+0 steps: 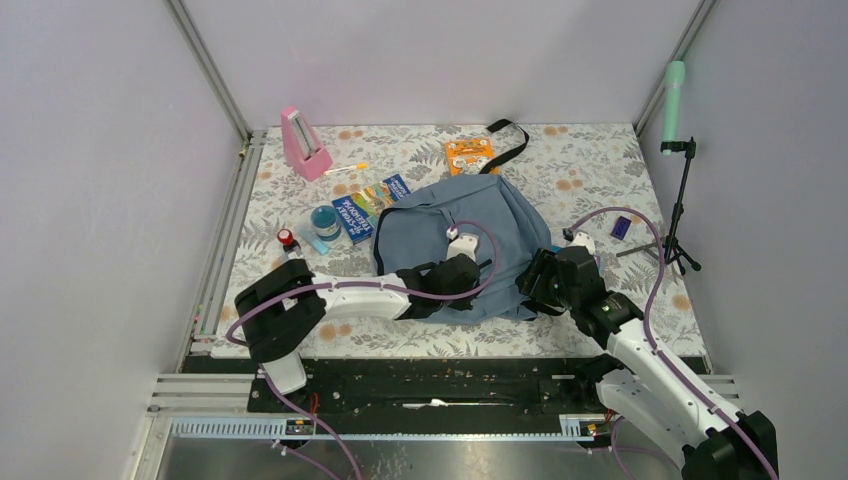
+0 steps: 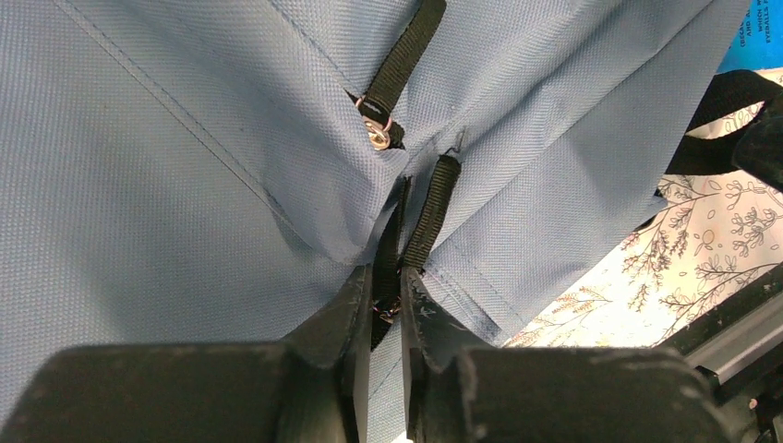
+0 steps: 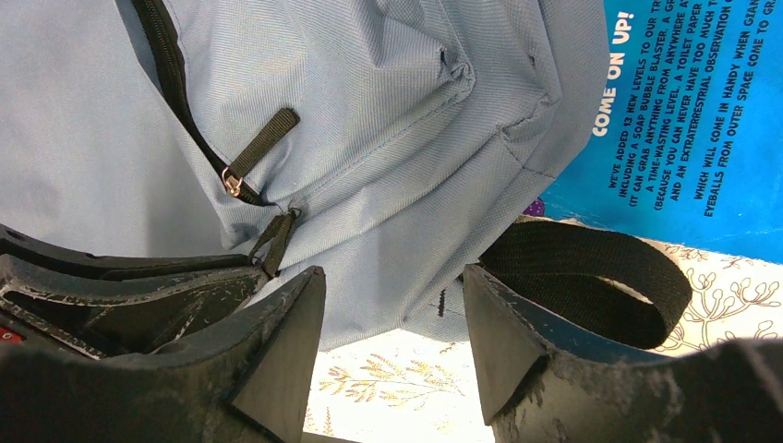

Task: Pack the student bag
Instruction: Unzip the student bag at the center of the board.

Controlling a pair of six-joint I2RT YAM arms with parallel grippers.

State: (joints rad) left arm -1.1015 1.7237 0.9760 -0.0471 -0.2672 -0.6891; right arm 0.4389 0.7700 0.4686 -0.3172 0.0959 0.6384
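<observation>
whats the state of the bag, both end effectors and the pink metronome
grey-blue fabric backpack, lying flat
left end effector, closed on a black webbing zipper pull
right end effector, open, holding nothing
pink pyramid-shaped metronome, standing upright

Readable text: one item only
Blue book cover (image 3: pixel 683 120), right wrist view: white "COME ON UP!", then dark lines cut off at the frame edge — "WE'VE ADDED 13 NEW LEVELS TO OUR", "INCLUDING A SOAP BUBBLE BLASTER", "A TIME-WASTING LEVEL", "EYEBALLS FROM OUTER SPACE" — print elsewhere too small to read.
</observation>
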